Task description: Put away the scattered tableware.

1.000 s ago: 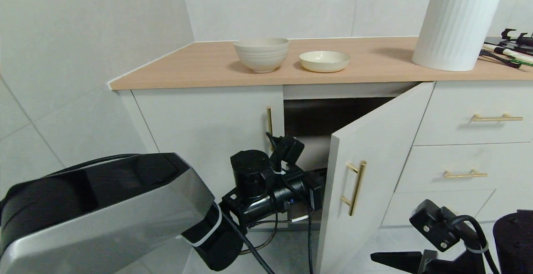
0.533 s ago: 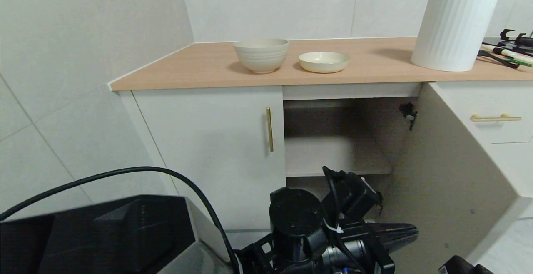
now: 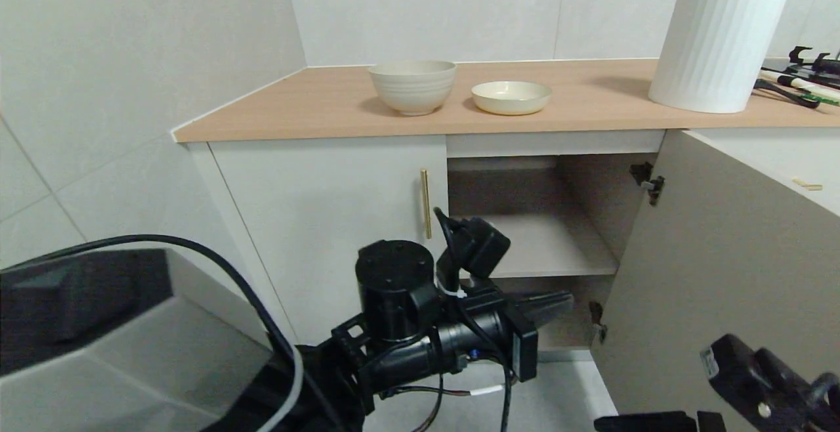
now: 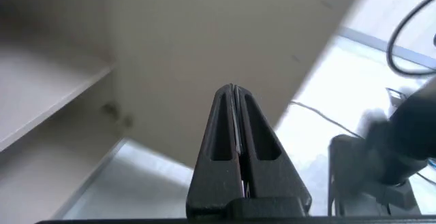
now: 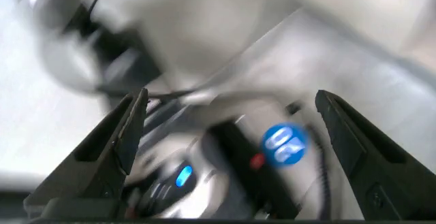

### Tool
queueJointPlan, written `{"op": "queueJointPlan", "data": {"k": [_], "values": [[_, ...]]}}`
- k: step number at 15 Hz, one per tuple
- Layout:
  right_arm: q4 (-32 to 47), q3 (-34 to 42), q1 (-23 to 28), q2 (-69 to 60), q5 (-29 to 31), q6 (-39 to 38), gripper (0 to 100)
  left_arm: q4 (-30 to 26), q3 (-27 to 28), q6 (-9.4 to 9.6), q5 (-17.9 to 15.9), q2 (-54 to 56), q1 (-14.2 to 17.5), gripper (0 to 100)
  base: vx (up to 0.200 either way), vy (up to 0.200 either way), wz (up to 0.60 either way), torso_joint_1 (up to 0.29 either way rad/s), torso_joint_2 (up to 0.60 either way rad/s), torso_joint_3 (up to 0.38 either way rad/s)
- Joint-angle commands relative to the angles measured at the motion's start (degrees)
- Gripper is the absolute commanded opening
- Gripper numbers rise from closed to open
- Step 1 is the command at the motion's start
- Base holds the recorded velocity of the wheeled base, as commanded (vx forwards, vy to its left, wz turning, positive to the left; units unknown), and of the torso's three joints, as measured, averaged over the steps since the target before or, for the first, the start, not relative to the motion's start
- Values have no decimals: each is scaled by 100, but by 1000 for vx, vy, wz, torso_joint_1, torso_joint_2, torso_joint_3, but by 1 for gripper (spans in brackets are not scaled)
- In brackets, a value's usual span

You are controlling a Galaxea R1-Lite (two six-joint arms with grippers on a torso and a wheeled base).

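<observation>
Counter (image 3: 295,107) at upper centre carries bowl (image 3: 412,85) and dish (image 3: 511,96) above an open cabinet (image 3: 538,245); left gripper (image 3: 563,299), lower centre, pressed together, right gripper (image 5: 230,98) spread.

Head camera, up above, looks forward and down over the tabletop (image 3: 295,107) front edge into the open cabinet (image 3: 499,189). Left wrist camera rides close behind the closed left claw (image 4: 233,91), facing that same cabinet's shelf (image 4: 41,94). Right wrist camera peers past the spread right claw (image 5: 230,98), everything near and blurred.
</observation>
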State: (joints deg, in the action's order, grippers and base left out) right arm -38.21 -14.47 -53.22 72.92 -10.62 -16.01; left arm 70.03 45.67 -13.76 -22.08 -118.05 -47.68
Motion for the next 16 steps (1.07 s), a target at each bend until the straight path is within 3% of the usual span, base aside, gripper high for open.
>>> {"op": "queueJointPlan", "data": {"k": [1,4,6,8,11,12,16], "values": [[-11,-320,497,117,51,1,100,-675,-365,5,2,1135,619,0,0,0,0,0,0,0],[32,-847,796,187,640,1,100,-2143,-594,67,2,2471,1445,0,0,0,0,0,0,0],[32,-1155,805,319,851,1,100,-3013,-673,322,2,3095,1920,0,0,0,0,0,0,0],[147,-1568,884,433,1018,19,100,-3576,-822,506,10,3737,2360,0,0,0,0,0,0,0],[867,-2490,1121,767,1000,27,100,-4261,-972,489,54,4519,2931,0,0,0,0,0,0,0],[1026,-2798,1209,925,983,27,100,-4463,-1007,489,116,4660,3054,100,0,0,0,0,0,0],[2045,-3730,1323,1215,983,-43,100,-4595,-1007,489,257,4704,3309,100,0,0,0,0,0,0]]}}
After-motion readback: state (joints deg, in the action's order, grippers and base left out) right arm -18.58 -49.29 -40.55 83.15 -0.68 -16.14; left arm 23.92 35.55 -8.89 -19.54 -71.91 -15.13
